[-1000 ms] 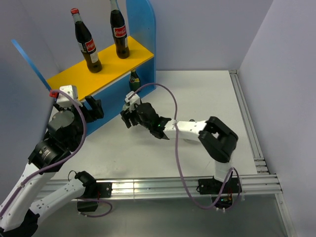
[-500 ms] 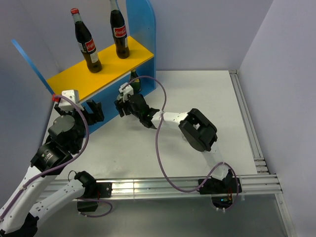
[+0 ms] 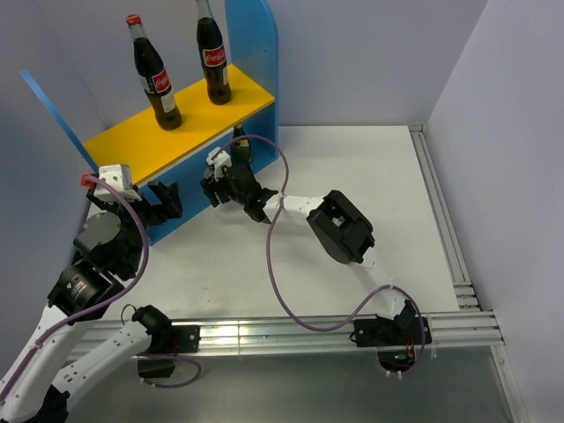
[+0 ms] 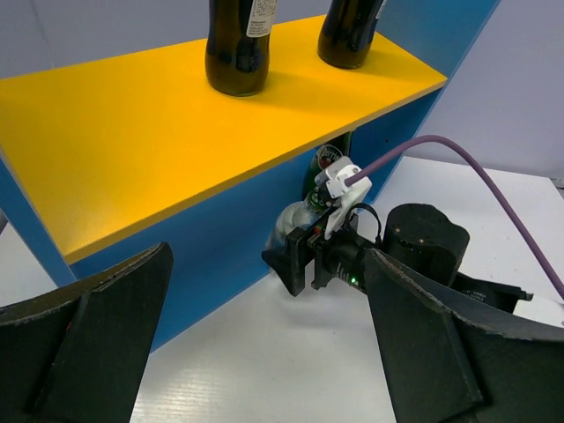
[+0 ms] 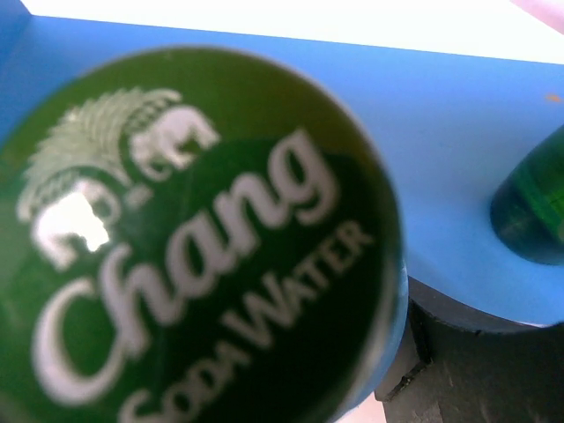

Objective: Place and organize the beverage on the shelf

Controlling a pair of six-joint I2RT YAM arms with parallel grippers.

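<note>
- 2 colas (image 3: 152, 75) stand on the shelf (image 3: 123, 145) top.
- Right tool (image 4: 296, 257) clamps a clear bottle (image 4: 289, 226) at the shelf's lower bay, beside a green bottle (image 4: 324, 167).
- Left tool (image 3: 165, 199) gapes wide, empty.

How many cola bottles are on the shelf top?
2. The left cola bottle stands mid-board on the yellow top board; the right cola bottle beside the blue side panel.

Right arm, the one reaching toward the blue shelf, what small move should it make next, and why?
Probably ease forward a little, bringing the small bottle at the right tool in under the yellow board. The bottle is at the board's edge, not yet under it, and the green bottle stands just behind it. Its green cap fills the right wrist view, so the grip can't be checked.
</note>
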